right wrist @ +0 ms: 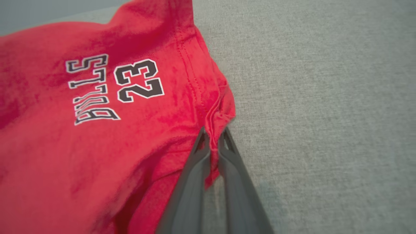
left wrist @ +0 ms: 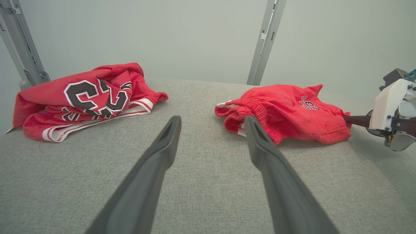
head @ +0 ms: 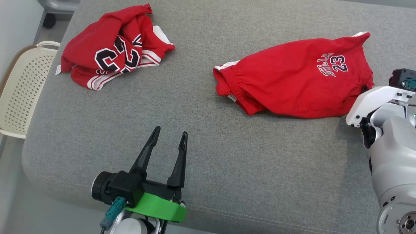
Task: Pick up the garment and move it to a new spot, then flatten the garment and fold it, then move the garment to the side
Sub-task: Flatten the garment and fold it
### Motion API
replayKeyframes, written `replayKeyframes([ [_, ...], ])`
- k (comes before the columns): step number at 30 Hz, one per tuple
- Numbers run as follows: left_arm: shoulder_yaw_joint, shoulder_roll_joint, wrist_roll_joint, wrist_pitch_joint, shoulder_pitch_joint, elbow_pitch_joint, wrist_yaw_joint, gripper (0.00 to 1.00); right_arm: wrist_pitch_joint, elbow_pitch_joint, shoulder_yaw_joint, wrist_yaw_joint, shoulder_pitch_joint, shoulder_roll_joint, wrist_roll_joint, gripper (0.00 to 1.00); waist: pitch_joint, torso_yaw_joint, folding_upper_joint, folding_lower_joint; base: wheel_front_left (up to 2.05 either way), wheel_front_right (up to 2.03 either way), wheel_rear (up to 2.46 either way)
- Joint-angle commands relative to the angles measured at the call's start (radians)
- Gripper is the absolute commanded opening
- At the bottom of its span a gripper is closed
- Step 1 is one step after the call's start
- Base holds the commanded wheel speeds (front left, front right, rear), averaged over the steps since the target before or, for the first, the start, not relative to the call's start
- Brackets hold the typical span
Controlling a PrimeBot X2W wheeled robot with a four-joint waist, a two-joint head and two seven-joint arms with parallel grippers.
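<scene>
Right gripper (right wrist: 213,138) clamped on bunched seam at edge of red shorts (head: 292,81), which lie far right on grey pad (head: 195,156). From head view, pinch hidden behind its own white wrist. Left gripper (head: 170,134) spread wide, holding nothing, near front edge. Crumpled red jersey (head: 113,52) back left. Cream basket (head: 22,87) beside pad, cut off by frame. Loads of bare pad between jersey and shorts.

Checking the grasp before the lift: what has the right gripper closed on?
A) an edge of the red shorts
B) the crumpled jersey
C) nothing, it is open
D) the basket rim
A: the right wrist view shows the right gripper pinching a fold at the edge of the red shorts.
</scene>
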Motion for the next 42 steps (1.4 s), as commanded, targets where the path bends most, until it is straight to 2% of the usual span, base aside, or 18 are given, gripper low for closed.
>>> replayKeyframes([
  [1,0.006,-0.002,0.003,0.0,-0.005,0.006,0.003,1.0,-0.011,-0.004,-0.008,-0.002,0.019,0.002,-0.003,0.0,-0.015,-0.006,0.0,0.0,0.0,0.0,0.0],
  [21,0.002,0.013,-0.026,0.021,0.06,0.078,-0.004,1.0,-0.045,0.01,-0.05,-0.002,0.172,0.049,0.021,0.0,-0.162,-0.064,0.0,0.0,0.0,0.0,0.0],
  [23,0.002,0.017,-0.026,0.027,0.064,0.08,-0.001,1.0,-0.059,0.009,-0.042,-0.002,0.175,0.054,0.022,1.0,-0.17,-0.065,0.0,0.0,0.0,0.0,0.0],
  [31,0.003,0.033,-0.033,0.051,0.084,0.096,0.014,1.0,-0.139,0.024,-0.009,-0.002,0.224,0.069,0.039,1.0,-0.235,-0.068,0.0,0.0,0.0,0.0,0.0],
  [36,0.04,0.037,-0.037,0.045,0.11,0.102,0.065,1.0,-0.207,0.008,0.07,-0.002,0.264,0.077,0.069,1.0,-0.298,-0.079,0.0,0.0,0.0,0.0,0.0],
  [38,0.05,0.043,-0.038,0.046,0.114,0.103,0.079,1.0,-0.216,-0.013,0.11,-0.002,0.279,0.079,0.107,1.0,-0.312,-0.089,0.0,0.0,0.0,0.0,0.0],
  [42,0.064,0.053,-0.041,0.053,0.119,0.106,0.097,1.0,-0.22,-0.123,0.258,-0.002,0.308,0.08,0.281,1.0,-0.334,-0.109,0.0,0.0,0.0,0.0,0.0],
])
